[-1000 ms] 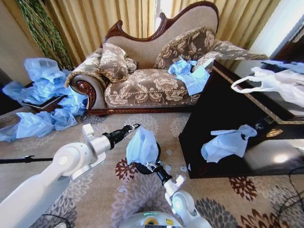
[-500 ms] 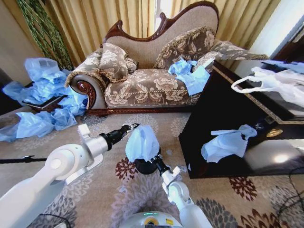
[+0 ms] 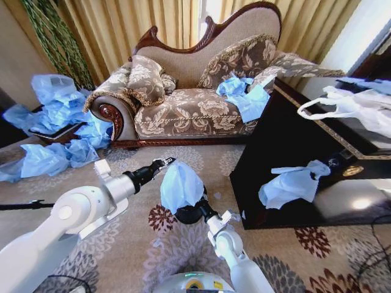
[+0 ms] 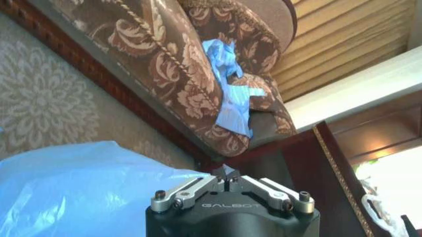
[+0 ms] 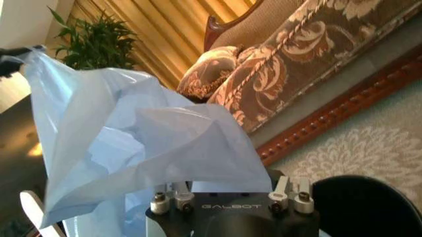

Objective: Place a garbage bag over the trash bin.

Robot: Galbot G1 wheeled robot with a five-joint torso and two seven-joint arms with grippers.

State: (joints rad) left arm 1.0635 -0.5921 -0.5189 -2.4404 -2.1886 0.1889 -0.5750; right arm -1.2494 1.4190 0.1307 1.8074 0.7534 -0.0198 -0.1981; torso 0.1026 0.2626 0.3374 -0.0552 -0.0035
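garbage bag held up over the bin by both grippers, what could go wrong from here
1. The garbage bag hangs bunched between the left gripper and the right gripper; its mouth may not spread wide enough to ring the trash bin.
2. Each gripper pinches just an edge of thin plastic, which could slip or tear.
3. The bag hides most of the bin, so lowering could miss the rim.

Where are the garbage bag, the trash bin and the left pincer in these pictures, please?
garbage bag (image 3: 179, 185): head view, middle of its billowed blue plastic.
trash bin (image 3: 188, 214): head view, black wall showing beneath the bag.
left pincer (image 3: 167, 161): head view, at its fingertips, beside the bag's top edge.
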